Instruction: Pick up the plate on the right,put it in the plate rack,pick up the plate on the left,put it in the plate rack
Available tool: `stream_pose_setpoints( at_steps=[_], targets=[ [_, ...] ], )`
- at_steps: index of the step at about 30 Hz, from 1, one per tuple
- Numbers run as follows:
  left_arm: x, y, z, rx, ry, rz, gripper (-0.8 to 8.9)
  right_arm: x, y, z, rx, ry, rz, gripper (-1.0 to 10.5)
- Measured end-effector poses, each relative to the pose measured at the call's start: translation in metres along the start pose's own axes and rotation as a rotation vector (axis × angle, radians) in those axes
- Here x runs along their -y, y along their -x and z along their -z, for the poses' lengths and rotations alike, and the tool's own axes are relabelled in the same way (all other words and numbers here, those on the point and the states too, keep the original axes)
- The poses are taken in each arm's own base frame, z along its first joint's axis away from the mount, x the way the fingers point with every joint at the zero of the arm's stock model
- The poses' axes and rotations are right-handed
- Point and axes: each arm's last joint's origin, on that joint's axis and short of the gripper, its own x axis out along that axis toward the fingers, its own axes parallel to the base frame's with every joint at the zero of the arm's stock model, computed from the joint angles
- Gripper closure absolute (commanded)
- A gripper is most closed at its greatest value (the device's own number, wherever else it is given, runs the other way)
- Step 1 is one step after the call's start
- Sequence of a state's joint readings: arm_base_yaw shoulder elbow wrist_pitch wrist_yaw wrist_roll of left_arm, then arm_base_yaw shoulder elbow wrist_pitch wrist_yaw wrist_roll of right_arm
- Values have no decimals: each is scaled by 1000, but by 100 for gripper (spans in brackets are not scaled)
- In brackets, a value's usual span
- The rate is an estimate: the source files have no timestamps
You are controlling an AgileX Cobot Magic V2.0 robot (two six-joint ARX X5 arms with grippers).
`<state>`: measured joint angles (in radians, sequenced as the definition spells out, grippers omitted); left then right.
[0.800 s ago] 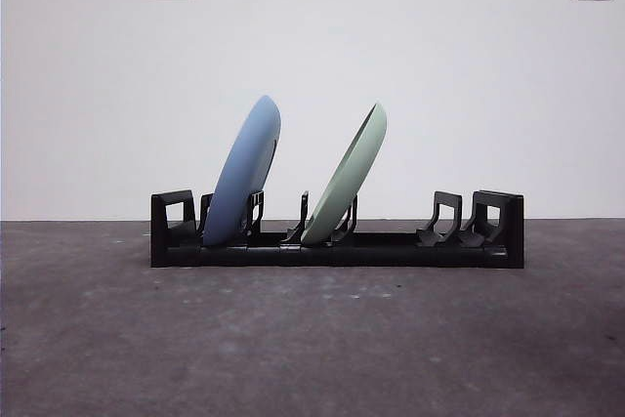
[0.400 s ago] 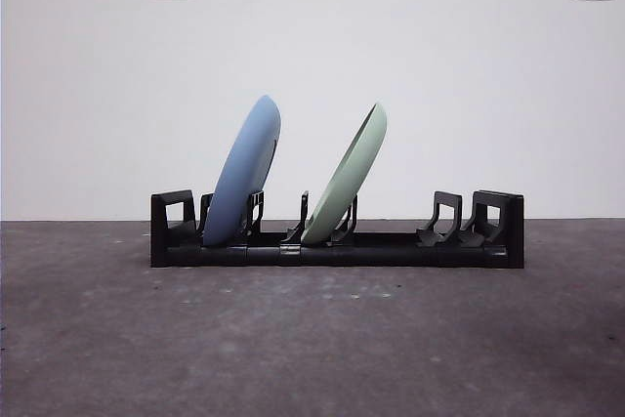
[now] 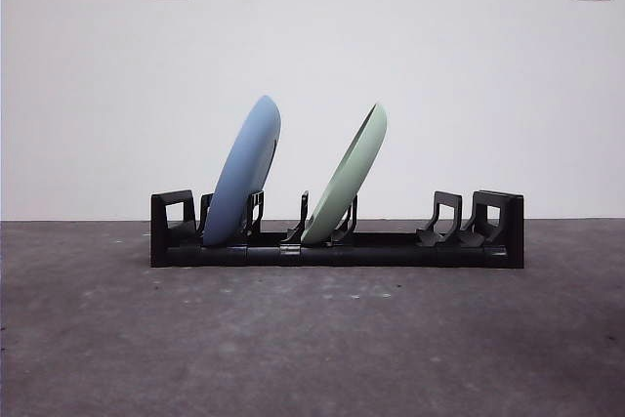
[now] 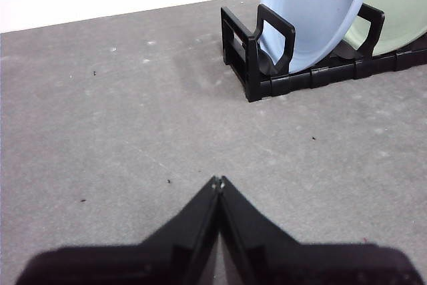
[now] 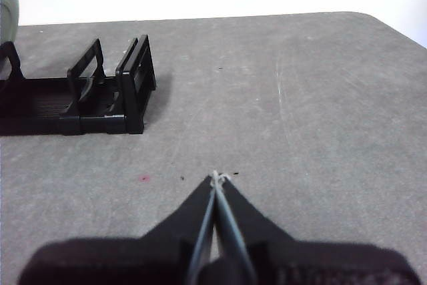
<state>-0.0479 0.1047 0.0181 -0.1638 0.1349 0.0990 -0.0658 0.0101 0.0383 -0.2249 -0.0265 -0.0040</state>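
Front view: plate rack (image 3: 337, 241) sits mid-table, running side to side parallel to the far edge. Blue plate (image 3: 244, 171) stands in a slot near one blocky end; green plate (image 3: 347, 178) stands in the next occupied slot toward the middle. Both are on edge and lean the same way against their dividers. The slots at the other end are vacant. My read: both placements look done, nothing left to lift.

Left wrist view: left tool (image 4: 218, 181) clenched, tips meeting, nothing in it, over bare table well apart from the rack's blue-plate end. Right wrist view: right tool (image 5: 217, 177) likewise clenched and without a load, near the table's corner side, well apart from the rack's vacant end.

Handling notes, judged only. Plates look rigid, smooth and glossy, probably light plastic or melamine, though I cannot rule out ceramic. Slippery faces; I'd pinch across the raised upper rim, where it stands proud of the dividers, and lift straight along the lean so the lower edge clears the slot. Rack looks like stiff moulded black plastic, matte, with ribbed base and hooked uprights; light enough that it may slide if a plate snags.

Table (image 3: 312, 339) surface is dull grey, mottled, slightly gritty.
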Motion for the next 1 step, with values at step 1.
stream_pose_setpoints(
  at_steps=[1],
  targets=[
    [0, 0, 0, 0, 0, 0, 816, 0, 0, 0, 0, 0, 0, 945]
  ],
)
